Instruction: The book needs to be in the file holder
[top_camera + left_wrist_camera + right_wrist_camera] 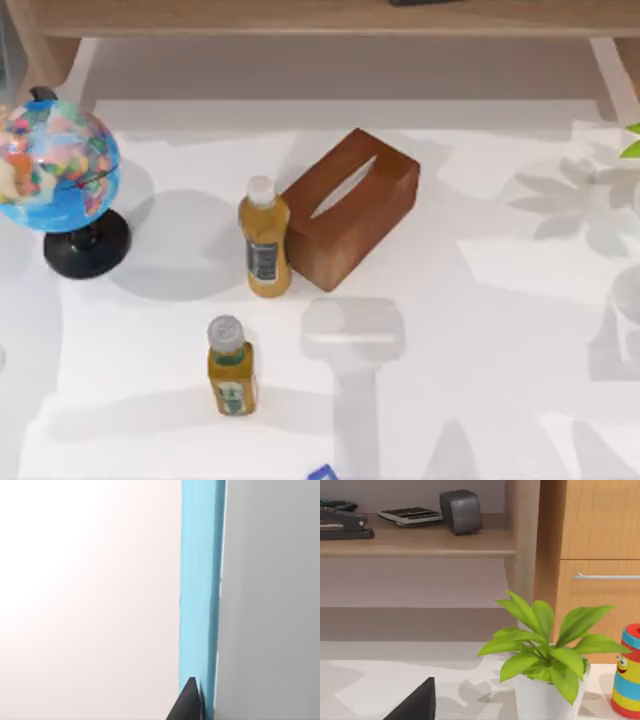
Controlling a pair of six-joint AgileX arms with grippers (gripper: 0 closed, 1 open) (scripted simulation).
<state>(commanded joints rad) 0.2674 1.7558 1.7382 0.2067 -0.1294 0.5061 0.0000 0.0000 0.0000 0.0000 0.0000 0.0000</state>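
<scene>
Judging from the pale blue strip [199,590] being seen close against the left hand [189,705] in the left wrist view, the book is probably being approached or held along its edge. Whether that hand is open or closed cannot be told. At the middle of the table's [480,330] near edge a small blue corner [322,472] is peeking in, likely part of the same book.

For the step to be done well, the book should be gripped firmly at its edge and kept upright, and the file holder should be located before any carry is begun. The path should be kept clear of the bottles.

A little farther in, a grey-capped bottle [230,368] is holding amber liquid. Beyond it, a white-capped bottle [264,238] with similar liquid is standing just beside a brown tissue box [350,208] with an open slot. A globe [60,170] is standing by the left edge.

The right hand [417,702] is being kept idle near a white pot [545,700] holding a leafy plant; its state cannot be told.
</scene>
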